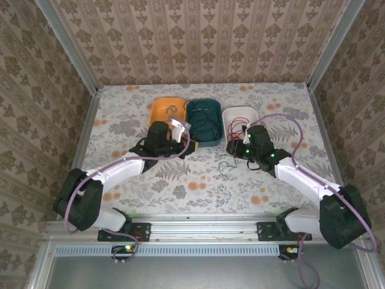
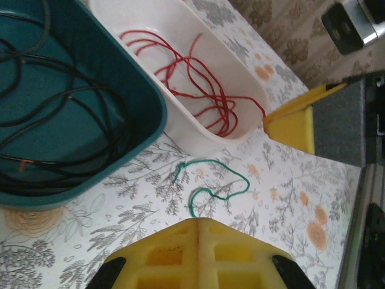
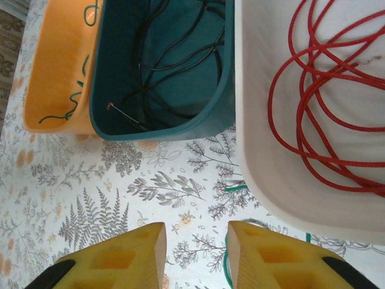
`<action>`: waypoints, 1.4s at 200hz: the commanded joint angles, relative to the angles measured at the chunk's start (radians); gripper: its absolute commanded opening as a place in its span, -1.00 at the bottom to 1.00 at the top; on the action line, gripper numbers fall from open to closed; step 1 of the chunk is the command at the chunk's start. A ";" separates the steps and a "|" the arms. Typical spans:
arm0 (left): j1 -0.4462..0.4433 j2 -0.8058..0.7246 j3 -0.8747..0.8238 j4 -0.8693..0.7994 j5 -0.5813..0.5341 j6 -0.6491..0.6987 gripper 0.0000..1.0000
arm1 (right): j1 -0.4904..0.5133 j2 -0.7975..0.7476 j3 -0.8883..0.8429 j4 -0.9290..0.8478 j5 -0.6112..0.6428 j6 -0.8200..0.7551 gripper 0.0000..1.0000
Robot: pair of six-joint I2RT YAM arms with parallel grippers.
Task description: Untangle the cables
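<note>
Three bins: you have the teal bin [image 1: 207, 141] in the middle of the row, the orange bin [image 1: 161, 108] against its left side and the white bin [image 1: 230, 117] right beside its right side, all on the floral table [image 1: 180, 180].
black cables [image 3: 162, 66]: loose loops lying inside the teal bin, several strands crossing its floor. One end shows a reddish tip near the front wall.
red cables [image 2: 212, 105]: coiled in the white bin, right of the teal bin, loops overlapping one another.
binned green cable [image 3: 72, 103]: a thin squiggle in the orange bin, left of the teal bin.
loose green cable [image 2: 210, 160]: on the table in front of the teal bin's right front corner, bent into an open loop. It passes close under the white bin's front wall, and you cannot tell whether it touches that wall.
left gripper [image 2: 197, 224]: high over the table in front of the teal bin. Its two yellow fingers are pressed together along a seam with nothing between them. The near end of the loose green cable lies well below the tips.
right gripper [image 3: 195, 227]: in front of where the teal bin meets the white bin. Its fingers stand apart and clamp nothing. A strand of the loose green cable runs on the table, seen through the gap, well below the finger on the white-bin side. It makes no contact.
</note>
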 commanded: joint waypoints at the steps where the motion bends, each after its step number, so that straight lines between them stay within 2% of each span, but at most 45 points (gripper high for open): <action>1: -0.073 0.062 0.058 -0.142 -0.043 0.123 -1.00 | 0.005 0.009 -0.009 -0.101 0.043 -0.024 -0.28; 22: -0.148 0.140 0.107 -0.189 -0.130 0.178 -1.00 | 0.005 0.039 -0.015 -0.176 0.088 -0.039 -0.27; 58: -0.190 0.247 0.138 -0.142 -0.232 0.126 -1.00 | 0.005 0.106 -0.005 -0.229 0.119 -0.057 -0.26; 114: -0.230 0.284 0.153 -0.110 -0.290 0.116 -1.00 | 0.005 0.276 0.017 -0.143 0.079 -0.035 -0.29; 128: -0.234 0.279 0.147 -0.107 -0.295 0.118 -1.00 | 0.006 0.302 0.012 -0.105 0.061 -0.020 -0.42; 141: -0.235 0.272 0.140 -0.105 -0.288 0.126 -1.00 | 0.008 0.312 0.009 -0.085 0.048 -0.010 -0.69; 155: -0.234 0.265 0.137 -0.103 -0.257 0.138 -1.00 | 0.014 0.299 0.003 -0.078 0.046 -0.016 -0.89; 174: -0.228 0.258 0.131 -0.093 -0.188 0.146 -1.00 | 0.020 0.251 -0.015 -0.067 0.036 -0.039 -1.00; 199: -0.198 0.254 0.118 -0.053 -0.073 0.134 -0.68 | 0.021 0.163 -0.051 -0.036 0.003 -0.072 -1.00; 220: -0.153 0.252 0.101 -0.010 0.008 0.092 -0.55 | 0.022 0.088 -0.071 -0.019 -0.031 -0.096 -1.00; 244: -0.113 0.246 0.075 0.057 0.089 0.045 -0.50 | 0.023 0.054 -0.067 -0.028 -0.047 -0.109 -1.00; 265: -0.107 0.242 0.076 0.046 0.113 0.056 -0.48 | 0.024 0.060 -0.055 -0.037 -0.053 -0.112 -1.00; 280: -0.107 0.237 0.068 0.051 0.173 0.054 -0.42 | 0.028 0.069 -0.051 -0.035 -0.053 -0.112 -1.00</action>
